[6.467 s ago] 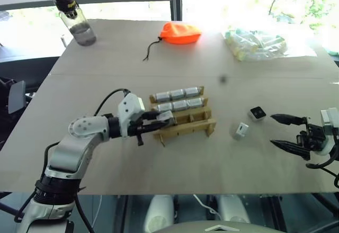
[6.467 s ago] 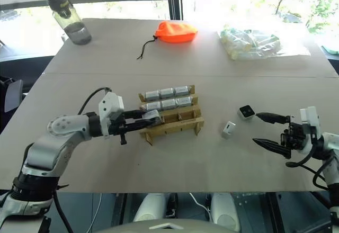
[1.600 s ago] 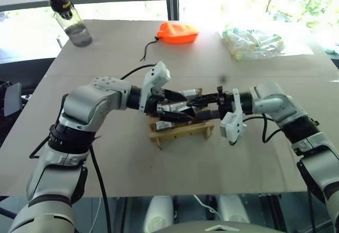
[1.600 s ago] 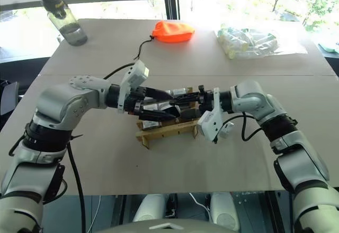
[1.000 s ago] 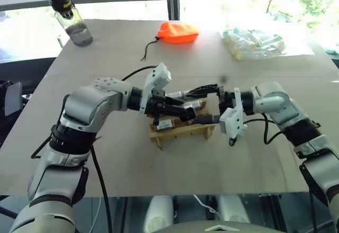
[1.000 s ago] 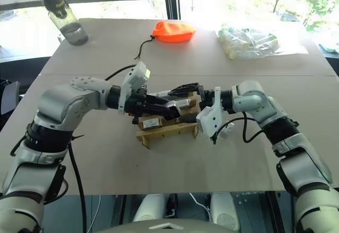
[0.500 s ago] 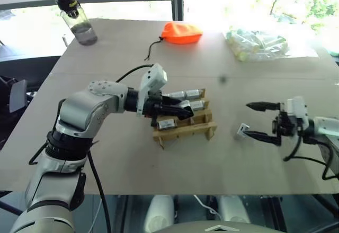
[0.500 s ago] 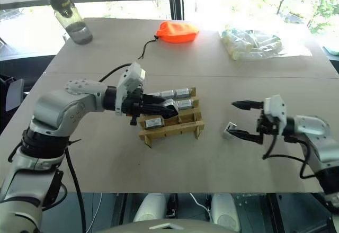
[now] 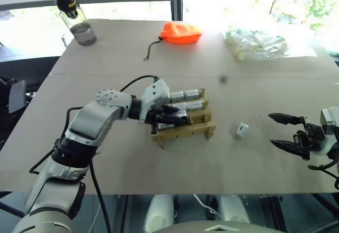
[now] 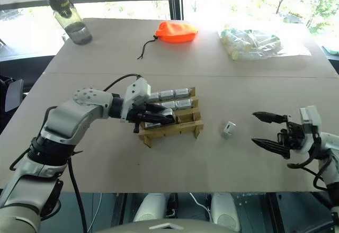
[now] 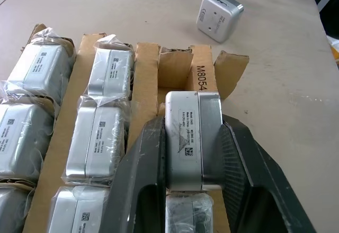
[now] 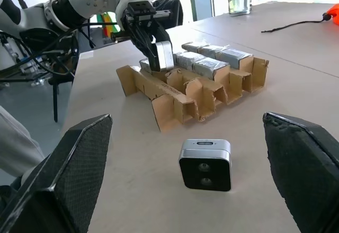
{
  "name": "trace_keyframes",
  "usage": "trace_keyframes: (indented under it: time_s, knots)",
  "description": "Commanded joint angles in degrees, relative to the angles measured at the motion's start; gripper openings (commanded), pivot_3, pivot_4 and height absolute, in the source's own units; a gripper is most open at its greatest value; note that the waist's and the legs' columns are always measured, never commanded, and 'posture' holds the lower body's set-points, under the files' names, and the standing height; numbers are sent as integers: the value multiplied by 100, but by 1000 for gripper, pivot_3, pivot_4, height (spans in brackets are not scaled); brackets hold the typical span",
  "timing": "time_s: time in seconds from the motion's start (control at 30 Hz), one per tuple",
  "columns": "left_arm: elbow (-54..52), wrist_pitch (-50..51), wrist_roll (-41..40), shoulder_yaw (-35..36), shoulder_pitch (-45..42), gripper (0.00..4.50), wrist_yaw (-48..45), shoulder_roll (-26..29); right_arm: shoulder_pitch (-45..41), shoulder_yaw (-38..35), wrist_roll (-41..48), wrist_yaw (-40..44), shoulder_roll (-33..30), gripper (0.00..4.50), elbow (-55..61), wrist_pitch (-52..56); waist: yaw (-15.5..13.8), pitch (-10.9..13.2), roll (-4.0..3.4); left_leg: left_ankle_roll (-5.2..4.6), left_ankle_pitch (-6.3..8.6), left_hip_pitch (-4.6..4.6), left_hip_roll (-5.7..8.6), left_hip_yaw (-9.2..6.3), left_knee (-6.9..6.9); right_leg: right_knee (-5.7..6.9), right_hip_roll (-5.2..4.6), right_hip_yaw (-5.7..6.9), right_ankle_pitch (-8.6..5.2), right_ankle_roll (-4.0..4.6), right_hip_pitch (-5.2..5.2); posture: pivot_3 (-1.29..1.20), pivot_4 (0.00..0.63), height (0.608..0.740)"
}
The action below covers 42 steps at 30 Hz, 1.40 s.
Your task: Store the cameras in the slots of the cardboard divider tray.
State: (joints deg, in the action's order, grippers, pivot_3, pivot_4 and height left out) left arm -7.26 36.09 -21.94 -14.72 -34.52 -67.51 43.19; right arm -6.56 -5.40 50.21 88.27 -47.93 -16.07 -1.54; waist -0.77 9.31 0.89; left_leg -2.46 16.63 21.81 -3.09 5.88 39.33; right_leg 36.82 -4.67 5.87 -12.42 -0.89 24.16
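Cardboard divider tray (image 9: pixel 197 129) held wrapped cameras (image 11: pixel 100 122) in apparently two rows, while the left gripper (image 11: pixel 193 190) clamped another camera (image 11: pixel 192 137) over its near row and the right gripper (image 9: pixel 283 132) gaped beside a loose camera (image 12: pixel 205 163).

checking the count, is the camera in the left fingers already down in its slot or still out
Still out. The camera is clamped between the left gripper's fingers, standing above the cardboard divider tray, with another camera in the row beneath it.
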Motion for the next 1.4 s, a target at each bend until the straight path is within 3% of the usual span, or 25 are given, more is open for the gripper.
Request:
trace_keyframes:
  time_s: [0.03,0.3,0.7,0.77,0.83,0.9,1.0,1.27,1.4]
  knots:
    - [109,-185,189,-31,22,753,-46,26,1,321,189,423,-337,4500,75,-293,2,0,0,0,0,-1,0,1,0,0,0,0,0,0,0,0,150,726]
    - [361,-414,389,-81,-59,753,-72,-69,-117,721,468,423,-553,4500,-27,-591,3,0,0,0,0,-2,-1,3,0,0,2,-3,0,0,0,0,150,726]
    - [476,-1228,921,-353,-66,753,-309,-104,-96,631,448,423,-442,4500,-53,-726,0,0,0,0,0,-3,-2,5,1,1,3,-3,0,0,0,0,150,726]
    - [452,-1086,703,-230,-74,1796,-370,-201,-103,625,418,423,-431,4500,-60,-746,-2,0,0,0,0,-2,-3,4,1,1,4,-2,0,0,0,0,150,726]
    - [390,-926,527,-119,-109,2379,-410,-261,-111,615,390,423,-414,4500,-63,-747,-8,0,0,0,0,-1,-4,4,2,1,3,-2,0,0,0,0,150,726]
    - [381,-845,546,-66,-150,3458,-303,-300,-126,595,362,423,-389,4500,-65,-716,-8,0,0,0,0,1,-5,3,3,0,2,-1,0,0,0,0,150,726]
    - [334,-673,479,28,-167,4451,-196,-316,-175,553,229,423,-329,4500,-118,-735,-18,0,0,0,0,1,-3,1,6,1,0,1,0,0,-2,0,150,726]
    - [-763,164,-986,1081,173,4451,-405,-162,-1116,906,-548,423,-449,4500,-640,-907,27,0,0,0,0,-1,-8,4,7,2,0,-6,0,0,-1,0,150,726]
    - [-1262,479,-1380,1460,594,4451,-297,94,-1818,1649,-683,423,-691,4500,-802,-1010,22,2,-3,0,0,0,-8,-2,3,2,-1,1,0,0,-1,0,150,726]
